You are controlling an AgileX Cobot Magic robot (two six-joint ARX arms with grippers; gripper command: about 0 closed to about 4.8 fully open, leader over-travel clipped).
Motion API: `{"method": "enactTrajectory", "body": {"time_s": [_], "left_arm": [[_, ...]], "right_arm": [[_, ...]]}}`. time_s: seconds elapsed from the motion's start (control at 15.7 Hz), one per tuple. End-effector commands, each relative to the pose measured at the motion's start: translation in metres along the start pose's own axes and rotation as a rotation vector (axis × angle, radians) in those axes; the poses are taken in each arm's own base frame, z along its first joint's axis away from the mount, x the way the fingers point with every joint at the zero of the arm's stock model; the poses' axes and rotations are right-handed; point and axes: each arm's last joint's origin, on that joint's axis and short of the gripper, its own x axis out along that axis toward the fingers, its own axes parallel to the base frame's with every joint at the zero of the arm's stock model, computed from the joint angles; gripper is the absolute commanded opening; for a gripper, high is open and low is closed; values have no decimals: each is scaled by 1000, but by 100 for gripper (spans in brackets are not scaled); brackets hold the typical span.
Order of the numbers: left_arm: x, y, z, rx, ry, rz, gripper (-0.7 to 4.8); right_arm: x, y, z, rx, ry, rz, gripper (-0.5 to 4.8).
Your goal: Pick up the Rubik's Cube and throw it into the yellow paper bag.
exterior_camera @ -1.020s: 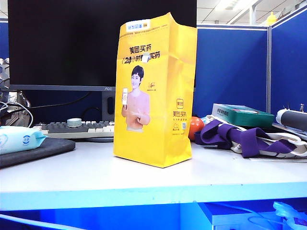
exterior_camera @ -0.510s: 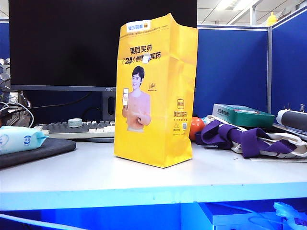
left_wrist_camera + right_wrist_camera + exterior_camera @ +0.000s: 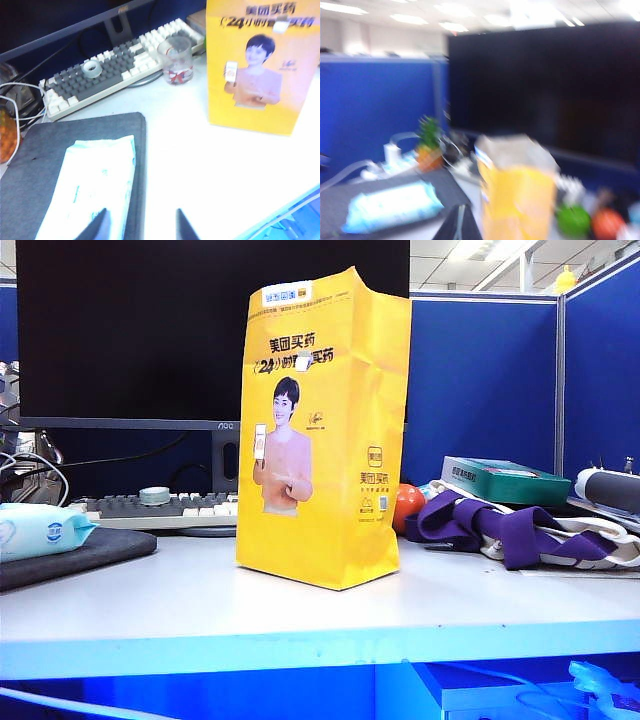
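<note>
neither arm shows in the exterior view. in the left wrist view, only the two dark fingertips of the left hand (image 3: 139,227) poke in at the frame's edge, standing apart with a clear gap between them and nothing held in that gap; the hand points down toward the table (image 3: 200,165) from above it. in the right wrist view, which is blurred, the right hand (image 3: 458,224) appears as a dark wedge at the frame's edge, its fingertips close together with only a thin line between them; whether they are fully closed cannot be told. it points roughly level.
</note>
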Motion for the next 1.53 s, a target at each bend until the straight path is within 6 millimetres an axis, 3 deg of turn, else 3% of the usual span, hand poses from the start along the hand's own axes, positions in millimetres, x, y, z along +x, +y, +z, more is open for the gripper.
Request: {"method": "enactTrajectory", "body": {"time_s": [0.06, 0.38, 0.7, 0.83, 0.96, 1.21, 1.53], "left_arm": [[-2, 2, 2, -8, -18, 43, 178], [-2, 2, 2, -8, -18, 43, 178], [-2, 2, 2, -8, -20, 39, 178], [-3, 2, -2, -22, -78, 55, 178], [-6, 0, -16, -56, -246, 79, 178], [-7, 1, -49, -94, -284, 240, 178], [10, 3, -70, -114, -320, 360, 178]], "right_arm": [[-1, -1, -10, 40, 104, -24, -1], [-4, -1, -23, 84, 237, -36, -1], [-4, -1, -24, 86, 242, -36, -1], [-6, -1, -27, 89, 251, -40, -1], [-16, 2, -36, 80, 224, -35, -1], [-39, 7, -66, 55, 156, -42, -1], [-30, -3, -118, 101, 297, -87, -1]]}}
